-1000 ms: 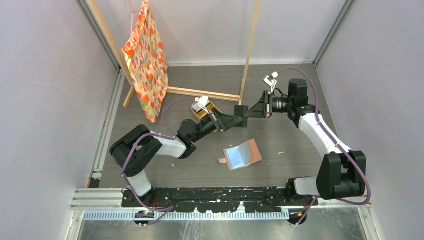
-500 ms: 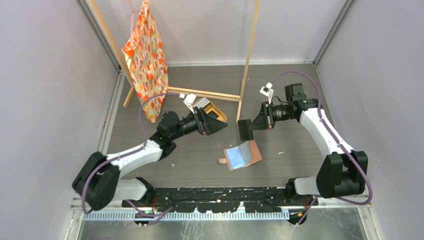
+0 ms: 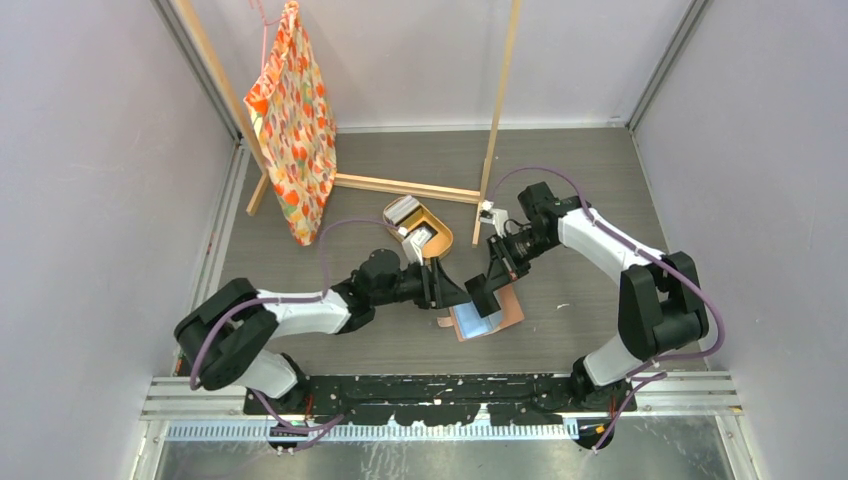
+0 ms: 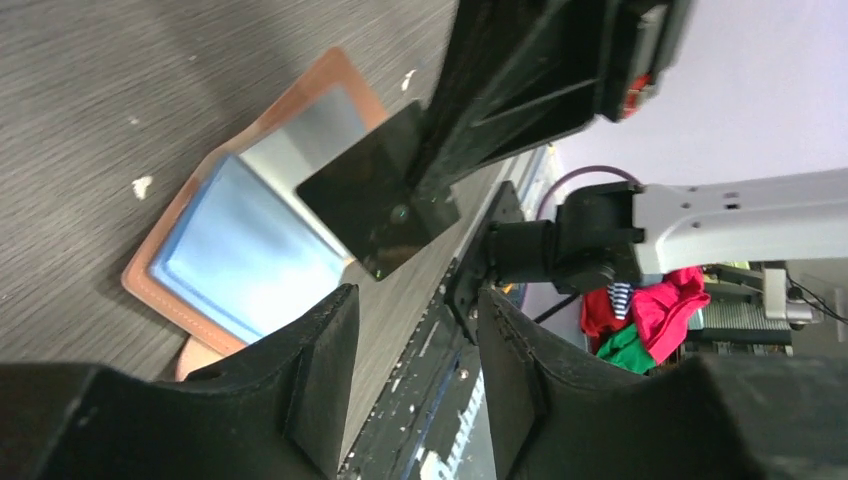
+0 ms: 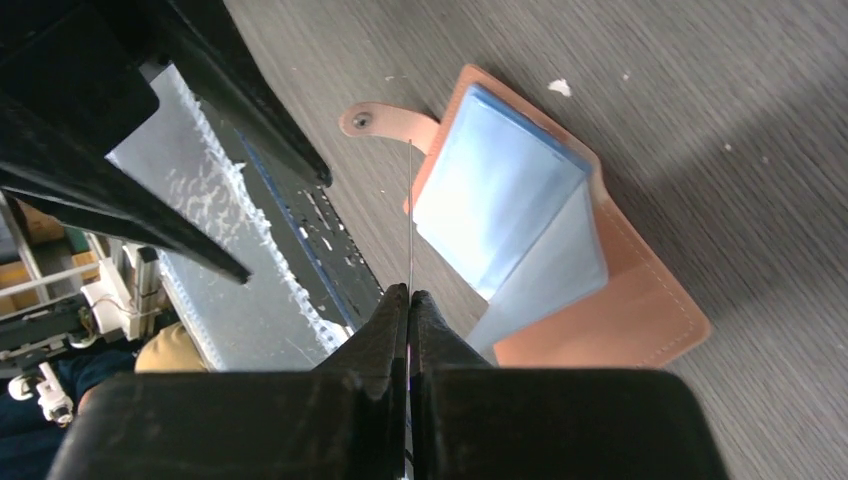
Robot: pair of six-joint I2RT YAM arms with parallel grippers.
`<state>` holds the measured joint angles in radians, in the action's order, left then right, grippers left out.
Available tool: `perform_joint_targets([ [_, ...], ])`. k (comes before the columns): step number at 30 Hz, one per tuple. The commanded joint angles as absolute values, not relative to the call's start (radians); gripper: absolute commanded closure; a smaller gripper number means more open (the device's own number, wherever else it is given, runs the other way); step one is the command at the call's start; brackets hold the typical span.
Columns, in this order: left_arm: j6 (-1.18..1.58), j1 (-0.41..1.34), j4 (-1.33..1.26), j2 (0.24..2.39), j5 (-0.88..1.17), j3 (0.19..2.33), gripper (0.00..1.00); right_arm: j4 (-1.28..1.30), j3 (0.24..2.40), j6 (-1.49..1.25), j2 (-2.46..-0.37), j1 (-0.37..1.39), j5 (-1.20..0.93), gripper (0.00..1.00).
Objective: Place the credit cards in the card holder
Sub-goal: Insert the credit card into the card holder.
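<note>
Top external view: the right gripper (image 3: 493,273), fingers pressed shut on the edge of a black card (image 3: 483,298), holds it just above the open card holder (image 3: 508,312), which lies flat on the table (image 3: 600,200) between the two arms. Right wrist view shows the card edge-on, poised near the holder's glossy pockets but not yet in one. The left gripper (image 4: 415,310) hovers beside it, fingers parted about midway and holding nothing. Other cards (image 3: 404,210) rest in the oval tan tray (image 3: 443,238) behind. No card is visibly seated in the holder, so the task appears to be at an early stage, with insertion pending.
</note>
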<state>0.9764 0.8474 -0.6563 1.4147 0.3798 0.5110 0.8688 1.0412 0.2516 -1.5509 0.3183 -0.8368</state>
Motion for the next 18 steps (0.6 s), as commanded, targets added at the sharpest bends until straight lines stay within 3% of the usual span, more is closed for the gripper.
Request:
perform_joint_targets([
  [1,1.015,0.867,-0.71,1.476,0.295,0.556,0.52,0.936,1.091,0.315,-1.571,0.33,-0.759,0.99],
  [6,0.952,0.894,-0.474,1.42,0.184,0.579,0.48,1.105,1.159,0.476,-1.656,0.33,-0.755,0.99],
  [9,0.916,0.912,-0.301,1.378,0.12,0.612,0.37,1.12,1.164,0.488,-1.673,0.333,-0.713,0.99],
  [11,0.921,0.913,-0.272,1.377,0.12,0.609,0.32,1.117,1.164,0.479,-1.681,0.333,-0.683,0.99],
  [18,0.958,0.913,-0.276,1.473,0.153,0.633,0.3,1.079,1.156,0.429,-1.697,0.333,-0.607,0.99],
])
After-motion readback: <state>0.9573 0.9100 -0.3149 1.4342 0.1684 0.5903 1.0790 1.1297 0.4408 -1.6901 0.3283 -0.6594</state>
